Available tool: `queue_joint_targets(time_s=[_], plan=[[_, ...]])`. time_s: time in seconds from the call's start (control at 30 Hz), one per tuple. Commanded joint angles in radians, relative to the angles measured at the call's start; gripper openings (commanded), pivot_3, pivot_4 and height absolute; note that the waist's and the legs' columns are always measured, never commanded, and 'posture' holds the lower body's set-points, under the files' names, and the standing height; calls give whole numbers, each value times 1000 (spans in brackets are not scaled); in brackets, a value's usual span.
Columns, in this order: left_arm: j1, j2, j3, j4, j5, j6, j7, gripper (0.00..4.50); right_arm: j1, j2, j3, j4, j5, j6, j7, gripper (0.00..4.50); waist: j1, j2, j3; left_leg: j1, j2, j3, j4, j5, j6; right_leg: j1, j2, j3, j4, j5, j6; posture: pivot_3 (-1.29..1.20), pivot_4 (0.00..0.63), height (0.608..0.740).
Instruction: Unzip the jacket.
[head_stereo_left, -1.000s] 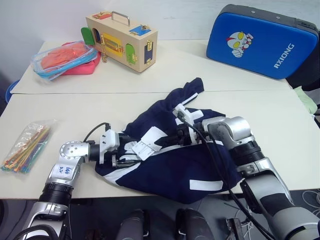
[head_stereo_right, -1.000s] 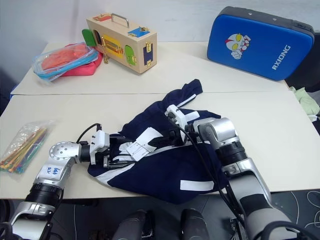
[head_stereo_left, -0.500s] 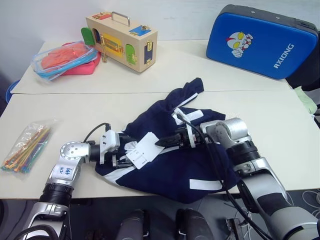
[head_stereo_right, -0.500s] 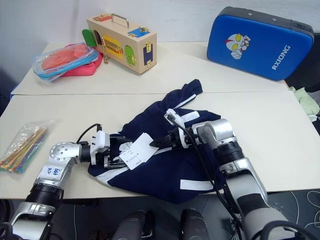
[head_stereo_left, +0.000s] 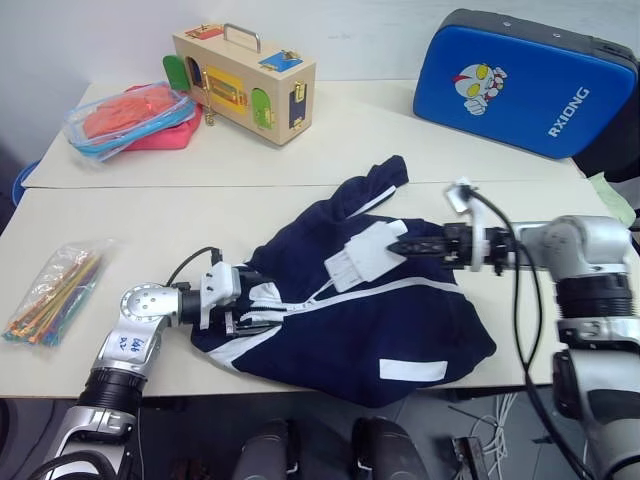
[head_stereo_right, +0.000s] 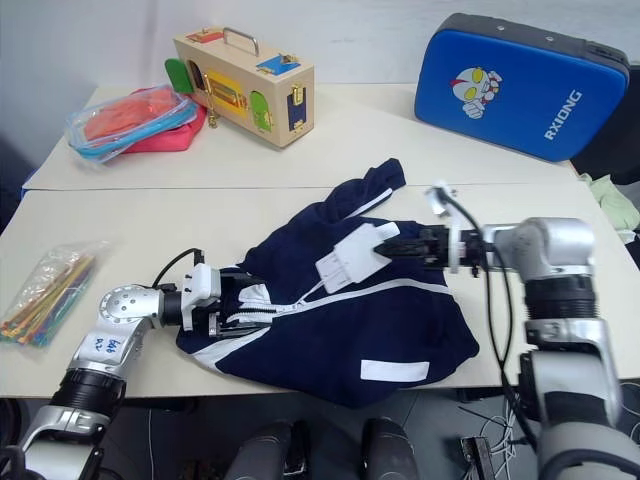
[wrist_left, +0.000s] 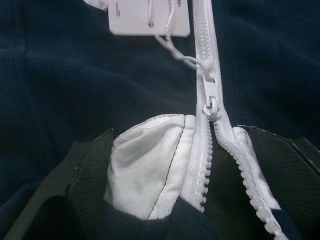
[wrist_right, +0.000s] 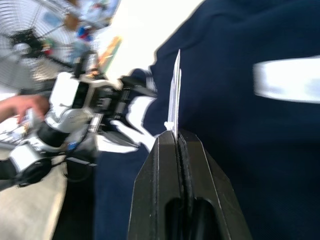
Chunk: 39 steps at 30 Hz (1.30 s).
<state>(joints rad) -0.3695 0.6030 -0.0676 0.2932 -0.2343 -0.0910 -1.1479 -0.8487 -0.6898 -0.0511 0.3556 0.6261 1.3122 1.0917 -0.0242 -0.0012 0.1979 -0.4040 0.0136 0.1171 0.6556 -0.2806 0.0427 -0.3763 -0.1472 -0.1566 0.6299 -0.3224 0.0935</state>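
Nearest me, the jacket (head_stereo_left: 350, 300) lies bunched on the front table (head_stereo_left: 120, 215), one side hanging just over the near edge. My left gripper (head_stereo_left: 245, 310) has its fingers spread wide around the white collar end, one to each side of the zipper (wrist_left: 205, 100), with the slider (wrist_left: 210, 95) sitting just past that end, so almost the whole track is yet to open. Further out, my right gripper (head_stereo_left: 408, 243) has its fingers pressed together, pinching the white paper tags (head_stereo_left: 362, 255), which are tied by a thin string (wrist_left: 172, 42) to the slider. I think the risk is plain: I am pulling on paper and string, not on the pull tab, so the tag could tear or the string snap, or the string could drag the slider sideways and jam it. The left fingers are open rather than clamped, so the collar may slide along with the pull and the whole jacket bunch up or slip off the front edge. To my right the table is bare, giving a long clear run. Left of the jacket lies a bag of coloured sticks (head_stereo_left: 50, 290), well apart. Beyond, on the rear table, sit a wooden latch box (head_stereo_left: 243, 70), a pouch of red cloth (head_stereo_left: 130, 115) and a blue case (head_stereo_left: 520, 80), all far from my arms.
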Motion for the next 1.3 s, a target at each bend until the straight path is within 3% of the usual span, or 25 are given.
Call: queue_joint_targets(time_s=[0.03,0.5,0.7,1.03,1.3], plan=[[25,2,-36,63,60,13,13,4500,18,-59,-53,-22,10,-15,-12,8,-1,0,0,0,0,0,0,0,0,0,0,0,0,0,0,0,150,740],[36,1,-41,87,52,8,12,4500,180,-345,-212,58,-34,-120,-41,8,9,3,-2,1,0,0,0,0,1,1,-1,0,-1,0,1,0,150,740],[44,1,-45,104,53,-2,12,4500,296,-443,-247,200,-125,-322,-44,8,14,6,-4,3,0,2,-1,0,1,1,-1,0,-2,0,1,0,150,740],[35,6,-52,130,60,-12,3,4500,261,-428,-332,374,-203,-671,-148,8,10,15,-9,14,0,11,-7,0,1,4,-1,3,-3,0,1,0,150,740],[26,20,-44,142,60,-16,-2,4500,183,-437,-321,491,-256,-830,-212,8,7,15,-9,14,0,11,-6,0,0,4,-1,4,-3,0,1,0,150,740]])
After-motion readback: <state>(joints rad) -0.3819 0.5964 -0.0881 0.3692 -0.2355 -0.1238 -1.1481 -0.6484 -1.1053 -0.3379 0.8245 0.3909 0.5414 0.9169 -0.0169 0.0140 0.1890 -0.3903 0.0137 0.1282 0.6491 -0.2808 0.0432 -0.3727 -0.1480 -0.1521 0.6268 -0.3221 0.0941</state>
